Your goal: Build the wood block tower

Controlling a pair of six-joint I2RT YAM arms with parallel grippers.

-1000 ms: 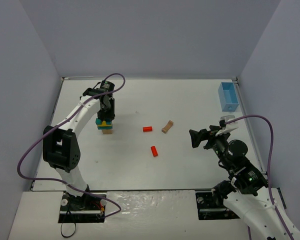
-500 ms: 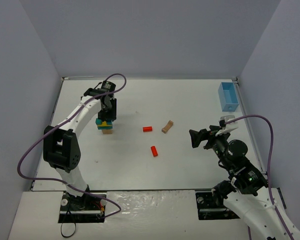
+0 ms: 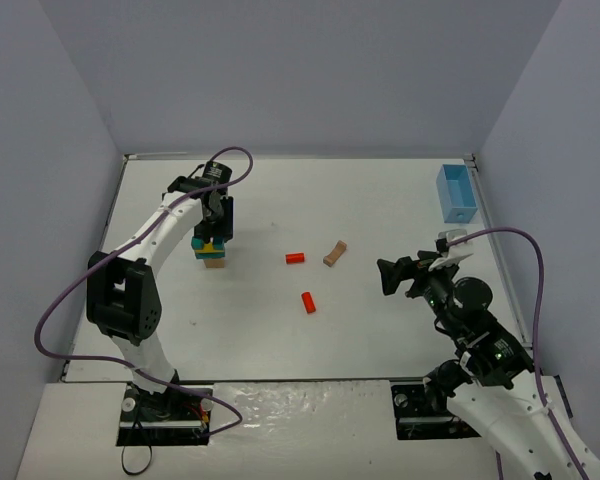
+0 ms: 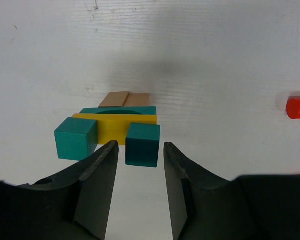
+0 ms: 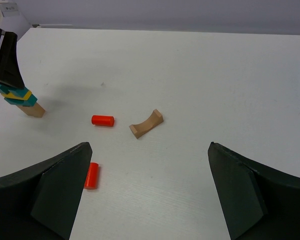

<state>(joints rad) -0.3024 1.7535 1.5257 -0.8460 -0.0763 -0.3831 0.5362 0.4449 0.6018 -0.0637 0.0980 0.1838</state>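
Observation:
The wood block tower (image 3: 211,252) stands at the left of the table, with a tan base (image 4: 124,99), a teal arch (image 4: 118,110), a yellow block (image 4: 115,129) and two teal cubes (image 4: 76,138) (image 4: 142,144) on top. My left gripper (image 3: 212,230) (image 4: 140,150) hovers right over it, open, its jaws slightly apart on either side of the right cube without touching it. Two red cylinders (image 3: 295,258) (image 3: 308,302) and a tan arch block (image 3: 334,253) lie loose mid-table. My right gripper (image 3: 390,275) (image 5: 149,146) stands wide open and empty to the right of them.
A light-blue bin (image 3: 456,192) sits at the far right edge. Grey walls close the table on three sides. From the right wrist view the tower (image 5: 21,100) appears at far left under the left arm's fingers.
The left gripper's jaws have spread apart and let go of the right teal cube, which stays on the tower. The right arm has barely shifted.

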